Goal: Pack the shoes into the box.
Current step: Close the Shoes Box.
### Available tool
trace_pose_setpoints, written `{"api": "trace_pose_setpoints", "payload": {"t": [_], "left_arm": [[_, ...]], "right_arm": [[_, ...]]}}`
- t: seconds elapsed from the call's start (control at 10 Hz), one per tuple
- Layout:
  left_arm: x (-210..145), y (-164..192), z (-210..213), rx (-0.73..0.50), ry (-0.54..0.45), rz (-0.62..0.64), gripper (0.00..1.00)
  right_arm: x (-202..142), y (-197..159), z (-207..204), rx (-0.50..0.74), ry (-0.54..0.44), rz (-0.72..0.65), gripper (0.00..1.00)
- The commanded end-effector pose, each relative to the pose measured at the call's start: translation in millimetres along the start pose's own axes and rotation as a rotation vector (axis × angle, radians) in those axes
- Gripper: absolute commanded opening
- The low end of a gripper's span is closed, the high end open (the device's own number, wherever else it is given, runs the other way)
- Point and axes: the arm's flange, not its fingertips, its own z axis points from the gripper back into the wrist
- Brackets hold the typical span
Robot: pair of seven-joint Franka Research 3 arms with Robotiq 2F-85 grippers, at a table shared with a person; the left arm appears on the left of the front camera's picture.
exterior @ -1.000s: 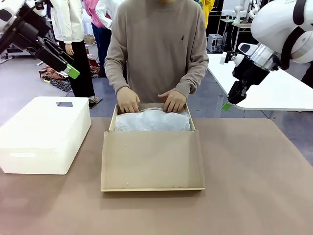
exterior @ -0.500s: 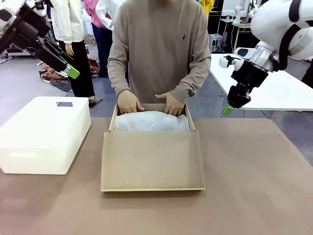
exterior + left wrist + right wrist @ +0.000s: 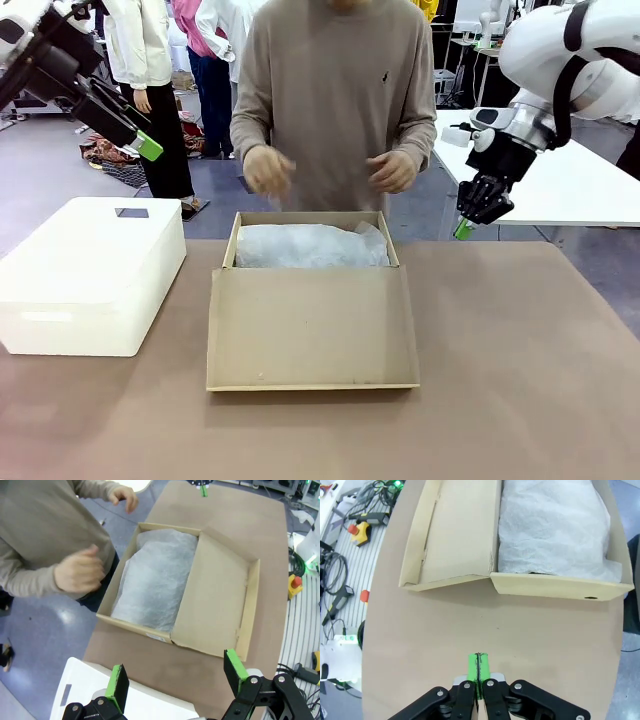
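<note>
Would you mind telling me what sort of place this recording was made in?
Probably a robotics lab or test hall: a robot arm stands at a brown table with a cardboard box, and cables and a red stop button lie beside it.

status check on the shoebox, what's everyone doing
Left claw open, up high. Right claw shut, empty, high to the right of the box. Box open, tissue covering the inside. Person's hands above its far edge.

A brown matte tabletop is set over a glossy grey-blue floor. A white rectangular table is seen at three o'clock. A heap of patterned cloth is spread on the floor at ten o'clock.
</note>
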Motion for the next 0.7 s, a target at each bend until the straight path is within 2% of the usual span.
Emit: {"api": "trace_pose_setpoints", "payload": {"t": [0.0, 0.6], "left_arm": [[0.4, -0.3, 1.3, -0.010, -0.013, 0.004, 1.00], [0.4, -0.3, 1.3, -0.010, -0.013, 0.004, 1.00]], "right_arm": [[1.7, -7.4, -1.0, 0.026, -0.009, 0.031, 0.00], [1.3, -4.4, -6.7, 0.012, -0.001, 0.004, 0.00]]}}
